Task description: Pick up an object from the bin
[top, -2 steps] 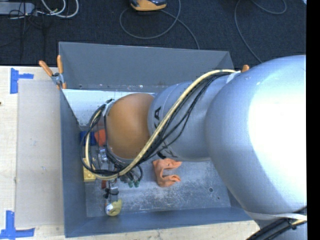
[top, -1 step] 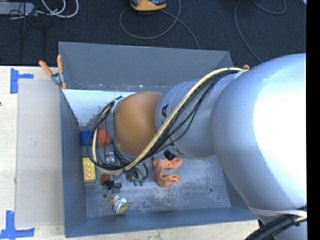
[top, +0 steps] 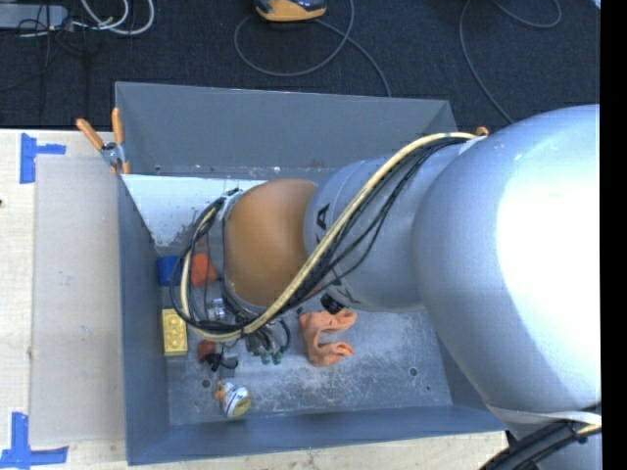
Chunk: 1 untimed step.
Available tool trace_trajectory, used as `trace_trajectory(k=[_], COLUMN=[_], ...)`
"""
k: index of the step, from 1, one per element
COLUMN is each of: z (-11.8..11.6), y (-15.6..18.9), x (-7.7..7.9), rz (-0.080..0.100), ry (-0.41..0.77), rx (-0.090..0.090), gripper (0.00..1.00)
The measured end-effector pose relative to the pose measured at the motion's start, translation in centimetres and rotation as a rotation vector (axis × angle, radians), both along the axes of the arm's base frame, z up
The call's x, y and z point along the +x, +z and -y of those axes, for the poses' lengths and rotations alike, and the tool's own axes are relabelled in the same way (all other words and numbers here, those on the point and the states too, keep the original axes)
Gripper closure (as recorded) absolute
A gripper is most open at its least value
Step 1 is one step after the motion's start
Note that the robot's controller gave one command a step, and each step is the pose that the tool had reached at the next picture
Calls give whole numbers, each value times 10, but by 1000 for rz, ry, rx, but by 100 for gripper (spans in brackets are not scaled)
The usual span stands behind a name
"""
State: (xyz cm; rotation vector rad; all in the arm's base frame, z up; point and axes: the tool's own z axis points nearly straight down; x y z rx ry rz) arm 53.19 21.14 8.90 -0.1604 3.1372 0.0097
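Several things near the claw in a grey bin.
Among them one yellow brick, one blue block, one orange hand-shaped toy; the claw's state cannot be told.

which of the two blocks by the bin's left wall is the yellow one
The studded brick, lower in the view; the plain block above it is blue.

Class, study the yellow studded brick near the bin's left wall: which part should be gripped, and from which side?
Probably its two long sides, coming down from above. The yellow brick lies flat, studs up, long and narrow, so those sides are parallel; the bin wall leaves little room sideways.
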Motion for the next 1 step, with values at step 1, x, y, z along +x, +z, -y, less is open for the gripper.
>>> trace_trajectory(k=[1], z=[1], y=[6], x=[-2], rz=[-7], ry=[5], rx=[-3], gripper=[100])
